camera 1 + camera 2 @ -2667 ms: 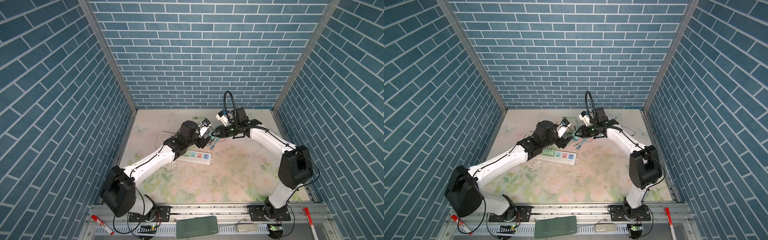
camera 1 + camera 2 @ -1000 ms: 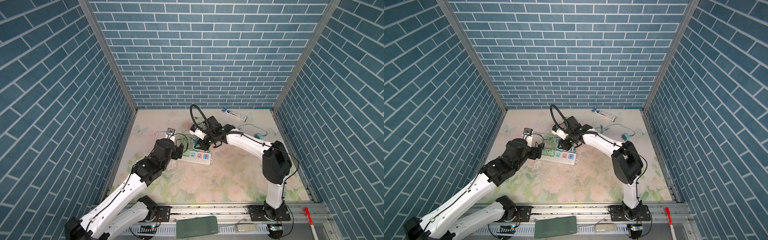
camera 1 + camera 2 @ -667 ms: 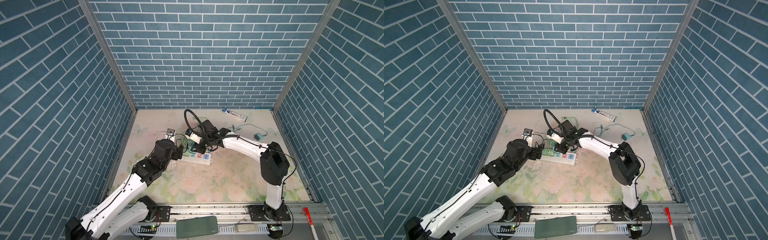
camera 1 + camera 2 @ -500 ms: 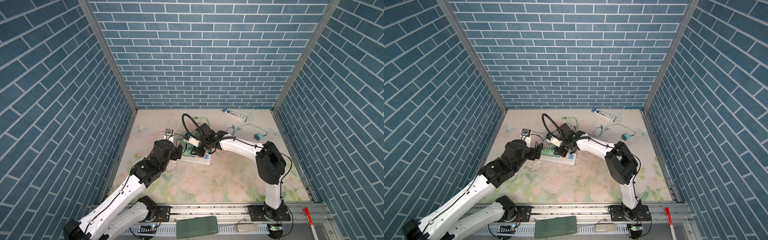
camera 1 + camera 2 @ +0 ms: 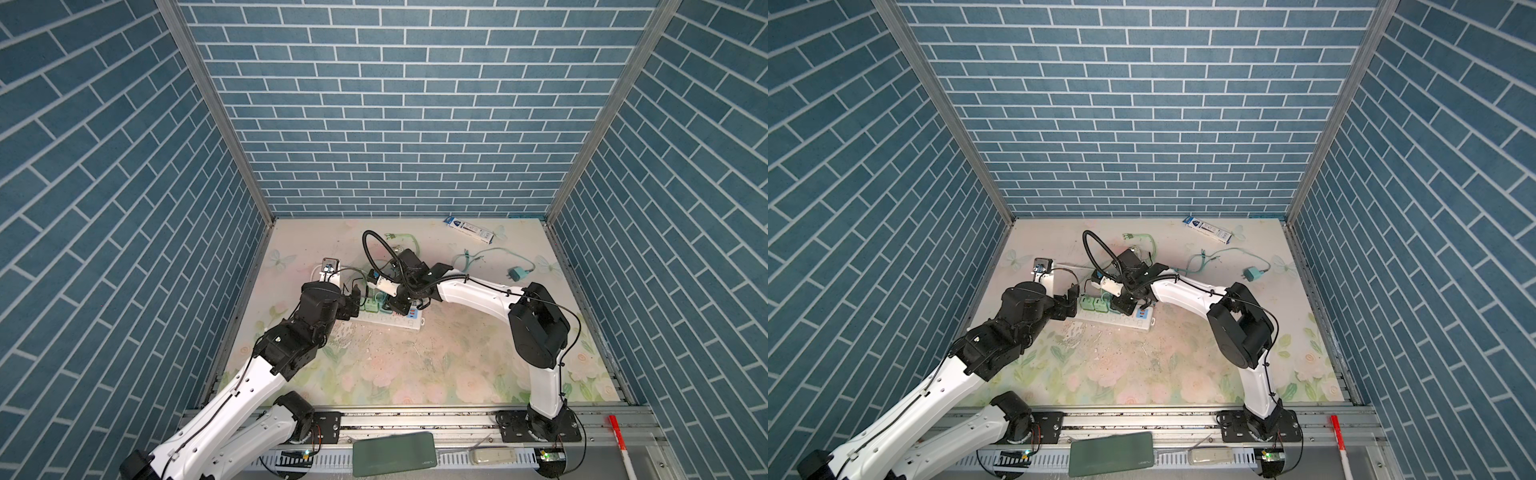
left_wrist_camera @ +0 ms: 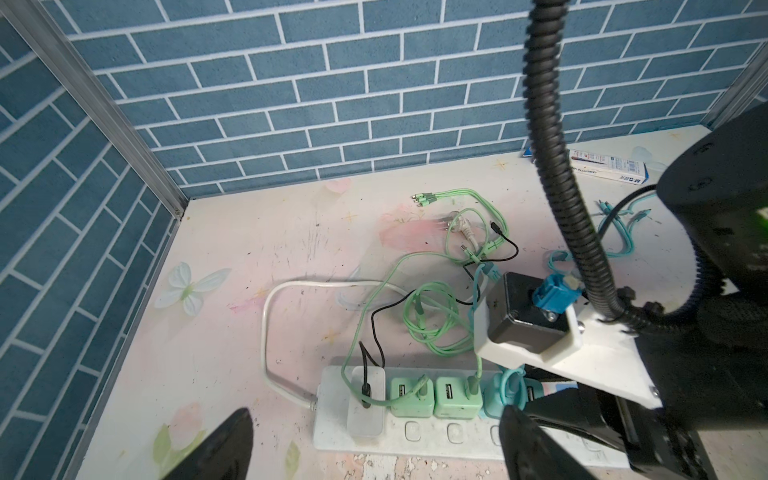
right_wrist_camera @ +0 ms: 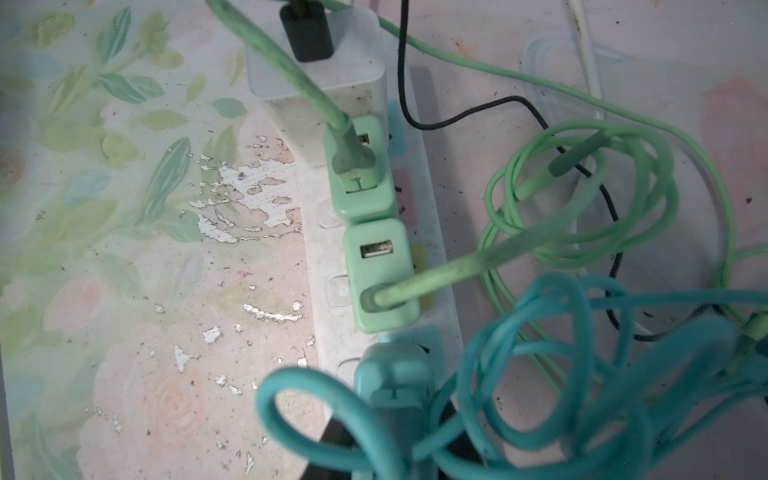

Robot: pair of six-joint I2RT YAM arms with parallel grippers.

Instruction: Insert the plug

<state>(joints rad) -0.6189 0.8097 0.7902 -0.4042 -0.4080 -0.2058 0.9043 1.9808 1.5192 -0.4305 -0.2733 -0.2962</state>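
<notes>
A white power strip (image 5: 409, 324) (image 5: 1138, 323) lies on the floral mat, with a white adapter (image 6: 365, 399) and two green USB chargers (image 6: 409, 395) plugged into it. My right gripper (image 5: 397, 305) (image 5: 1121, 305) (image 7: 395, 432) is shut on a teal plug (image 7: 392, 374) (image 6: 505, 390) that stands on the strip (image 7: 309, 195) right beside the second green charger (image 7: 380, 274). Loops of its teal cable (image 7: 540, 374) hide the fingers, so I cannot tell how deep the plug sits. My left gripper (image 5: 353, 297) (image 5: 1073, 297) (image 6: 374, 440) stands open at the strip's left end, holding nothing.
Green and black cables (image 6: 436, 316) lie coiled behind the strip, whose white lead (image 6: 270, 332) runs off to the left. A second teal plug (image 5: 518, 273) with its cable lies at the right, and a toothpaste box (image 5: 469, 228) lies near the back wall.
My right gripper has carried the teal plug left and down onto the strip next to the green chargers. The left gripper has moved left to the strip's left end, still open.
</notes>
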